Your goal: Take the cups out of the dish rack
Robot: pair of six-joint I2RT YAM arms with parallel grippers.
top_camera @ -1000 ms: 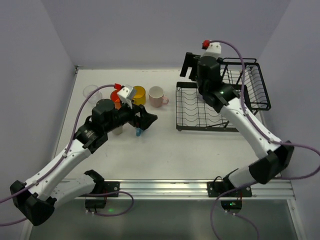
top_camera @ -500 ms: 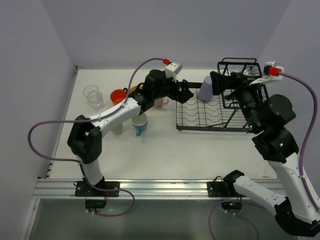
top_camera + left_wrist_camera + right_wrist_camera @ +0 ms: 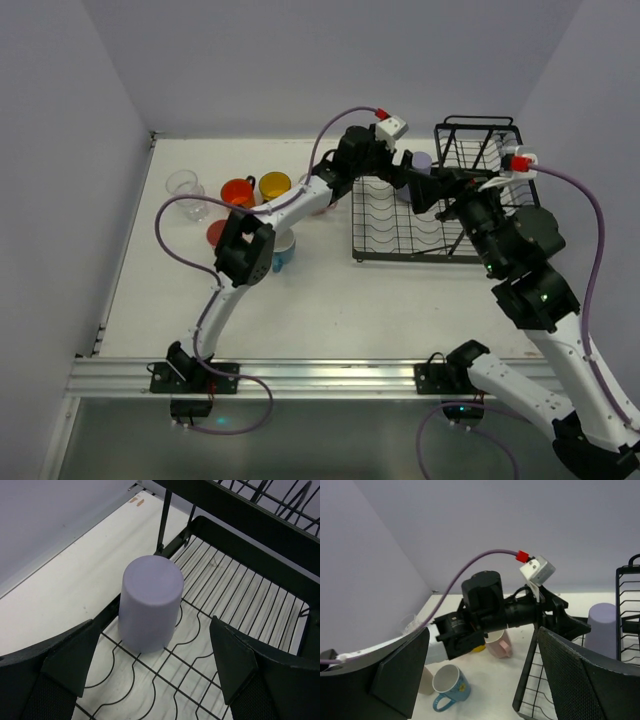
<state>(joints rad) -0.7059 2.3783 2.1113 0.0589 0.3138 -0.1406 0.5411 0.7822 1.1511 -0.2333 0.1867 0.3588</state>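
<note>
Left pincer (image 3: 154, 625) open, close before upside-down lavender tumbler (image 3: 151, 600) on dish rack (image 3: 250, 545) tray. Right pincer (image 3: 484, 630) open, empty.

Dish rack (image 3: 400, 225) sits on the right half of the table (image 3: 330, 300), flat tray section on the left, raised basket section behind and to the right. Tumbler (image 3: 150, 602) stands upside down on the tray's far edge, just beside the basket. On the table left of the rack: glass (image 3: 183, 185) farthest left, first mug (image 3: 237, 192) right of it, second mug (image 3: 273, 185) next right, third mug (image 3: 449, 679) nearer, in front of those.
</note>
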